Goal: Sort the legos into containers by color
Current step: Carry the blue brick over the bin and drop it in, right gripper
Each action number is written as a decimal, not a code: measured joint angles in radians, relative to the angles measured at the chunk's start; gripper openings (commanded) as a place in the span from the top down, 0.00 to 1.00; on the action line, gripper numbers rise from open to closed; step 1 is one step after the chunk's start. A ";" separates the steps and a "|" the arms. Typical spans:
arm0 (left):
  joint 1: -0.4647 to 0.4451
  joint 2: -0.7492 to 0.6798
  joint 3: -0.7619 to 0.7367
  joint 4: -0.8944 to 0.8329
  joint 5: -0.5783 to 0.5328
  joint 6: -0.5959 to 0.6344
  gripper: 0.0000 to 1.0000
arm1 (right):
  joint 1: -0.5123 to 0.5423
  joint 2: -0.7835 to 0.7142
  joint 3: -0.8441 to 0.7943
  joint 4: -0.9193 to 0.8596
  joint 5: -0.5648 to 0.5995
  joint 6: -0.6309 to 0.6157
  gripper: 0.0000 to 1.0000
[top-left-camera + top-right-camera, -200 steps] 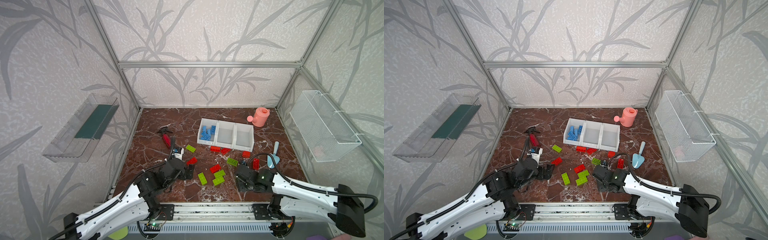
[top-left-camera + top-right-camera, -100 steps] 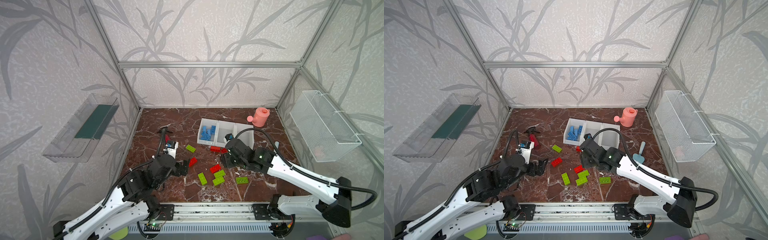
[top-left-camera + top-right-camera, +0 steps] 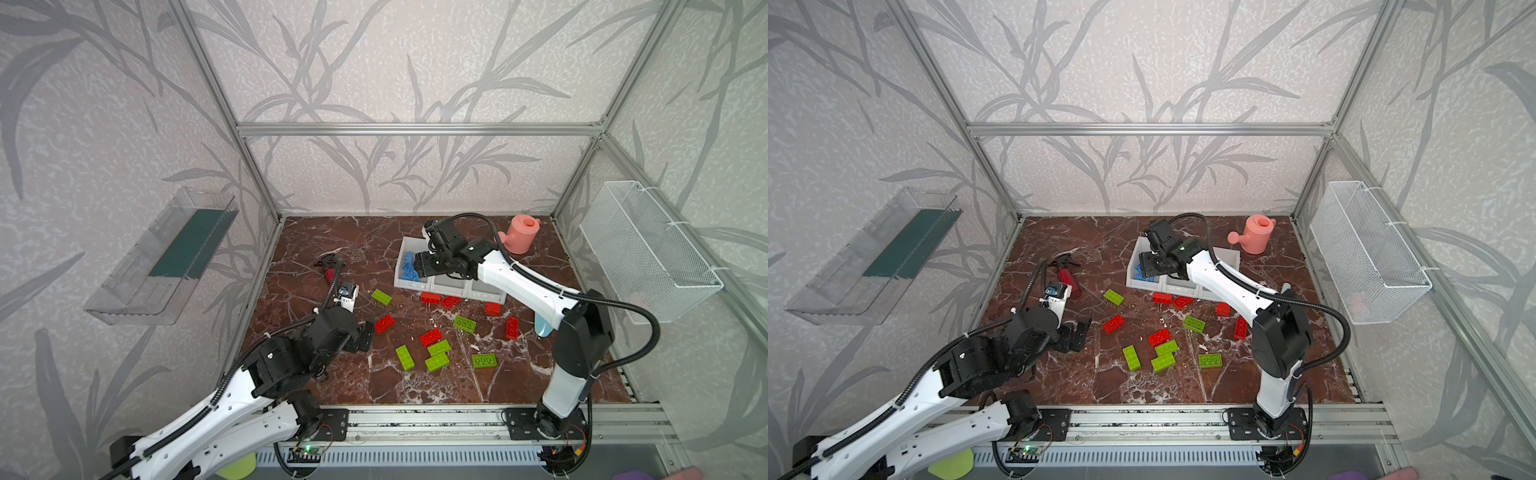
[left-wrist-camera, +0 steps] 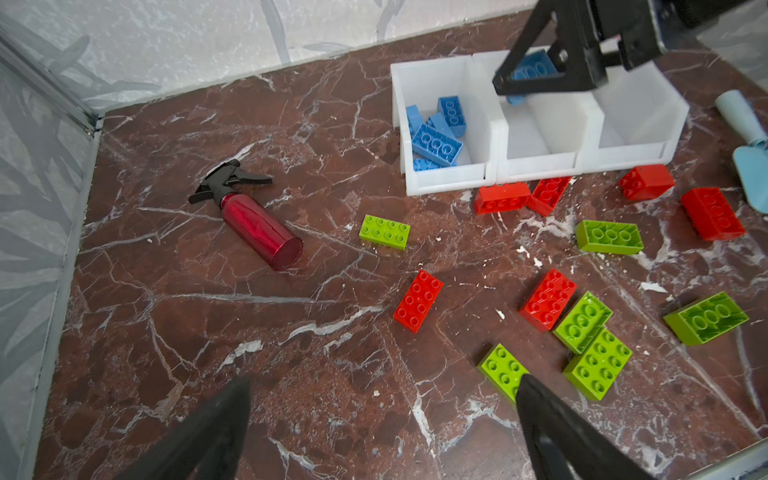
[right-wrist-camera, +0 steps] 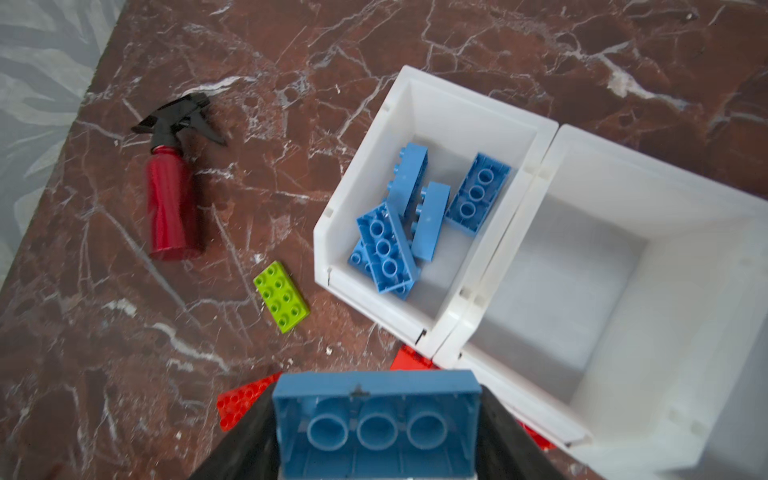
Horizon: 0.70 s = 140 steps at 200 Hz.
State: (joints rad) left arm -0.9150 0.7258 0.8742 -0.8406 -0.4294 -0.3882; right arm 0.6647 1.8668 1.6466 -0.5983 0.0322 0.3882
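Note:
My right gripper [image 5: 376, 415] is shut on a blue lego [image 5: 376, 419], underside toward the camera. It hangs above the three joined white containers [image 3: 451, 289], near the wall between the left and middle bins, as the left wrist view shows [image 4: 532, 70]. The left bin [image 5: 361, 166] holds several blue legos [image 5: 386, 249]. Red legos [image 3: 384, 324] and lime green legos [image 3: 404, 357] lie scattered on the marble floor in front. My left gripper [image 4: 382, 386] stands open and empty above the floor, just left of a red lego [image 4: 417, 301].
A red spray bottle [image 4: 259, 226] lies left of the bins. A pink watering can [image 3: 521, 235] stands at the back right, and a light blue trowel [image 4: 748, 137] lies right of the bins. A wire basket [image 3: 648, 249] and clear tray [image 3: 166, 257] hang on the walls.
My right arm has risen from the front of the floor and swung back over the bins, carrying the blue lego. The left arm has lifted and drawn back a little, still open.

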 measured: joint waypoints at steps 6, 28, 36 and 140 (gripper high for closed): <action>0.001 0.006 0.000 0.000 0.000 0.000 0.01 | -0.007 0.029 0.026 0.000 -0.006 -0.005 0.43; 0.007 0.012 0.000 0.001 0.005 0.000 0.01 | -0.031 0.134 0.121 -0.008 -0.021 -0.020 0.43; 0.010 0.011 0.000 0.002 0.008 0.000 0.01 | -0.037 0.166 0.150 -0.011 -0.026 -0.023 0.43; 0.105 0.014 -0.011 0.018 0.092 0.003 0.01 | -0.075 0.388 0.417 -0.081 -0.061 -0.046 0.22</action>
State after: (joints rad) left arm -0.8104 0.7399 0.8631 -0.8227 -0.3374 -0.3847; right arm 0.5900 2.2551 2.0636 -0.6796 -0.0288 0.3424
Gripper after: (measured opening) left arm 0.992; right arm 0.739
